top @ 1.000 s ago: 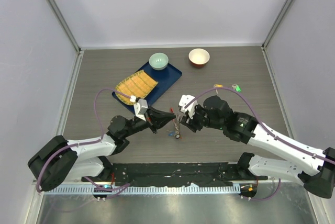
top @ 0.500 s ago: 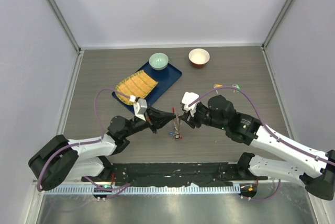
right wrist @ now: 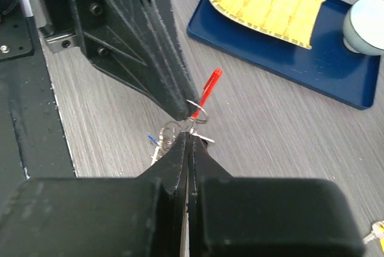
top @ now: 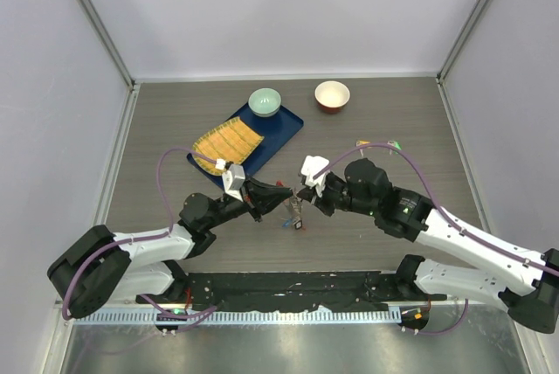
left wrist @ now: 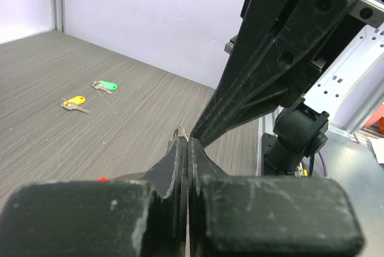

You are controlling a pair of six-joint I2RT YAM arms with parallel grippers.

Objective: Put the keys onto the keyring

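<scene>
**Left gripper** (left wrist: 186, 142): jaws together, clamped on the silver ring of the keyring (right wrist: 197, 111), which is held up between the two arms with its red loop (right wrist: 210, 86) tilted upward.
**Right gripper** (right wrist: 190, 138): jaws together, tips met at the same ring. Whether a key is pinched there cannot be told.
**Yellow key** (left wrist: 74, 102), **green key** (left wrist: 106, 85): loose on the table (left wrist: 138, 119), near each other, well apart from the ring.
**Black key**: hanging from the ring.
**Status**: judged early, with at least two keys left to be threaded.

Shut fingers (right wrist: 161, 74) hide most of the keyring (right wrist: 207, 89).
</scene>
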